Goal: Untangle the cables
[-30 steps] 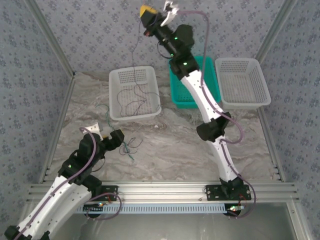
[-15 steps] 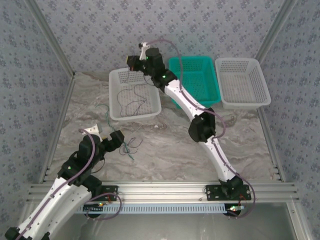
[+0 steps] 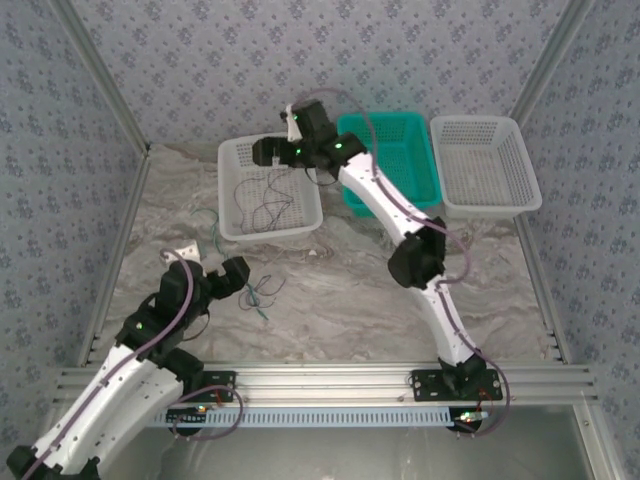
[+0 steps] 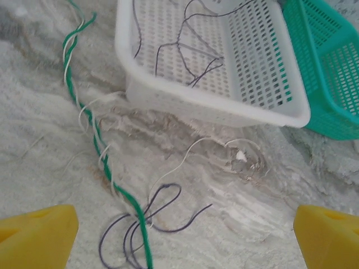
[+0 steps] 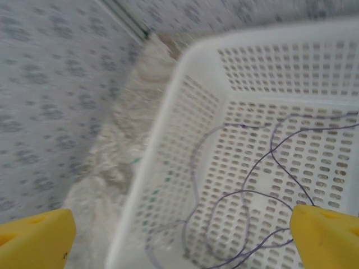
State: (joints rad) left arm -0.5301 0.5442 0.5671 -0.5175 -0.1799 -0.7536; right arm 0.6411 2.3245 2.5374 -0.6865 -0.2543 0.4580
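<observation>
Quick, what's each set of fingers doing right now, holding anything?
Left gripper: open, holding nothing.
Right gripper: open, holding nothing.

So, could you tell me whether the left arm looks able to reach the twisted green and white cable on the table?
Probably yes: the left claw hangs open over the twisted cable, which lies on the table outside the white basket, with nothing between them.

The top view looks down from behind the arm bases [image 3: 455, 383] over the whole table [image 3: 340, 290]; the left wrist view sits low, facing the white basket [image 4: 213, 106]; the right wrist view looks closely into it; all share it.
</observation>
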